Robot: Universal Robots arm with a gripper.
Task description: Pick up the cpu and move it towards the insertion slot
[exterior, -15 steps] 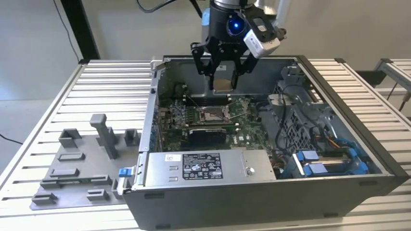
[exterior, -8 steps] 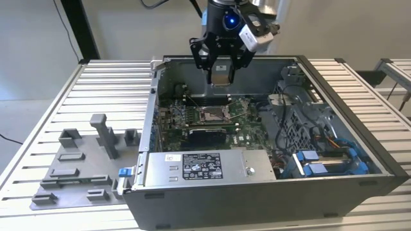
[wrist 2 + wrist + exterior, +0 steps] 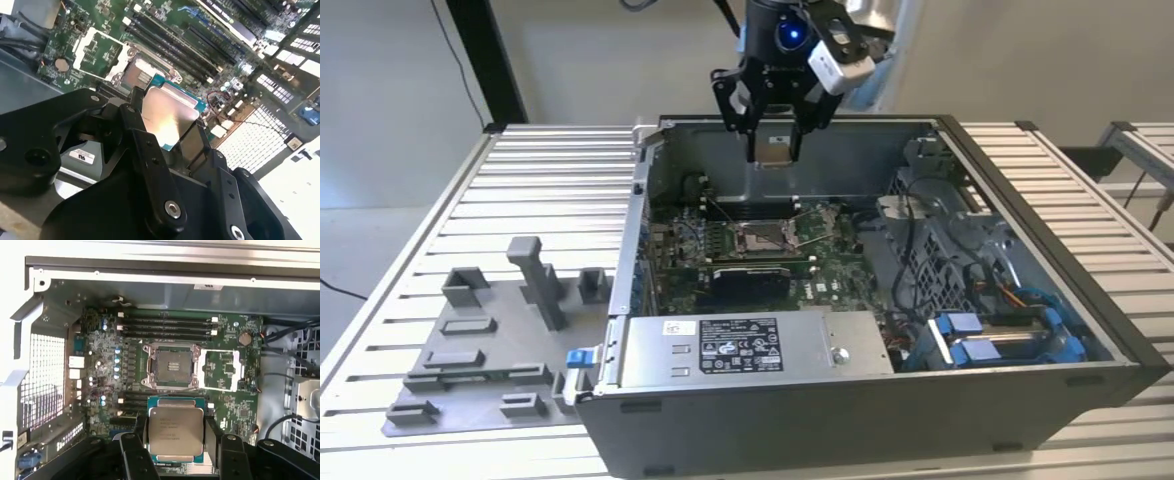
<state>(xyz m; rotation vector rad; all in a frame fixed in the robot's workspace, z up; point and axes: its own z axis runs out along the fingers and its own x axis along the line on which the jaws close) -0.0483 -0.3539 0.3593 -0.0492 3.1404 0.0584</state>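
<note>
A robot arm's black tool (image 3: 771, 122) hangs above the open computer case (image 3: 1067, 300) with the cpu (image 3: 176, 432) clamped between its fingers (image 3: 136, 450), closed on two opposite edges of the chip. The pick-up is done: the chip is off the grey plastic fixture plate (image 3: 480, 350) on the ribbed metal desk (image 3: 400, 230) and is carried in the air over the green motherboard (image 3: 235, 405). What is left is the last stretch to the insertion slot (image 3: 171, 366), which in the first wrist view lies just beyond the chip, its square metal frame open around a dark centre, thin wire levers at its sides. The cpu is a flat square with a dull silvery lid and rounded corners on a teal-green base; it appears level, though the glare on it in the second wrist view makes that hard to confirm. Dark memory rails (image 3: 167, 325) run past the socket.
</note>
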